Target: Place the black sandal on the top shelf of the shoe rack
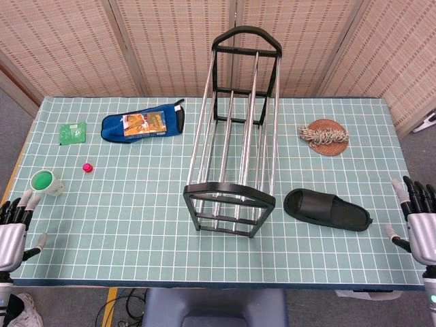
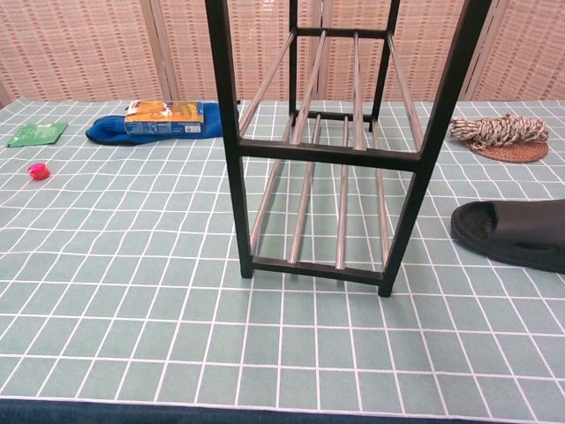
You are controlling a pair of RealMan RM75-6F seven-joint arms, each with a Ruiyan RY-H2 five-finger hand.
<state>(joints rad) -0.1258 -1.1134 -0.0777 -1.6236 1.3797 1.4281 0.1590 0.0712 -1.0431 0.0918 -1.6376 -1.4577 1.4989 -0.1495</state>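
Note:
The black sandal [image 1: 327,209] lies flat on the green grid mat, just right of the shoe rack [image 1: 235,129]; in the chest view the sandal [image 2: 516,233] shows at the right edge. The rack [image 2: 335,150] is a black frame with silver rods, standing in the table's middle, nothing on its shelves. My right hand [image 1: 420,221] hovers at the table's right edge, fingers spread, holding nothing, well right of the sandal. At the left front edge my left hand [image 1: 13,228] is likewise spread and holds nothing. Neither hand shows in the chest view.
A blue pouch with an orange packet [image 1: 143,125] lies back left, beside a green packet [image 1: 72,133]. A small pink ball [image 1: 87,167] and a green-topped white cup [image 1: 45,182] sit at the left. A coiled rope on a round mat [image 1: 325,135] lies back right.

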